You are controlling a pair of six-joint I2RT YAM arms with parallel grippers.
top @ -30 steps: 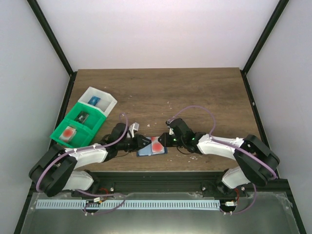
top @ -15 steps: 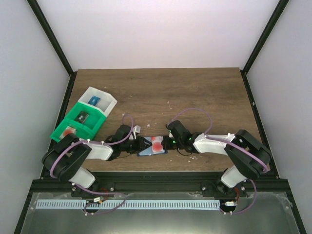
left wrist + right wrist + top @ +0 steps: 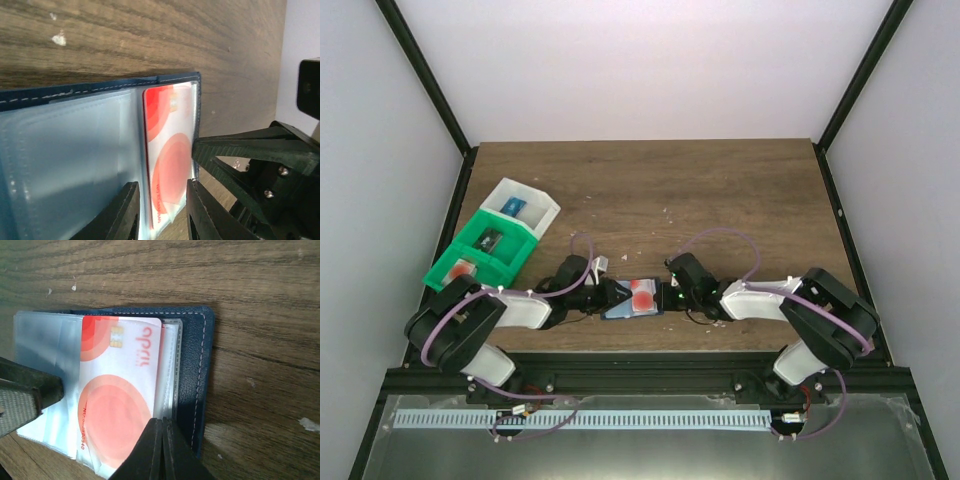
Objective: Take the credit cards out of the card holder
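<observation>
counter: dark brown wood-grain counter (image 3: 720,190), matte, with a few pale crumbs and scuffs on it.

card holder: flat blue-grey folding card holder (image 3: 196,365), lying open on the counter at the near edge, right between the two arms. The outer skin is navy and leathery-looking, with pale stitching running round a rounded corner. Inside it's glossy clear plastic sleeves, kinda milky and a bit wrinkly.

credit card: thin, stiff, rectangular pinkish-white credit card (image 3: 122,390) with red-orange circles, a tiny gold chip and some small print. It lies in the sleeves, long side next to the stitched navy edge. One short end pokes a little past the sleeve. Only one card face shows; can't tell if more sit under it.

left gripper: black plastic left gripper (image 3: 161,185) with chunky tapered fingers (image 3: 125,215) and a narrow gap between them. The tips rest on the clear sleeve panel just beside the card. Can't tell whether they actually pinch anything.

right gripper: black right gripper (image 3: 161,427), its wedge-shaped fingers squeezed flat together with no gap. The point sits at the card's long edge where it meets the sleeves. Can't tell if the card edge is nipped in there.

bins: boxy open-top white plastic bin (image 3: 546,214) and green plastic bin (image 3: 455,289), touching each other at the far left, well apart from the card holder. The white one has something blue in it. The green one has a dark thing and a pinkish-red thing in separate compartments.
</observation>
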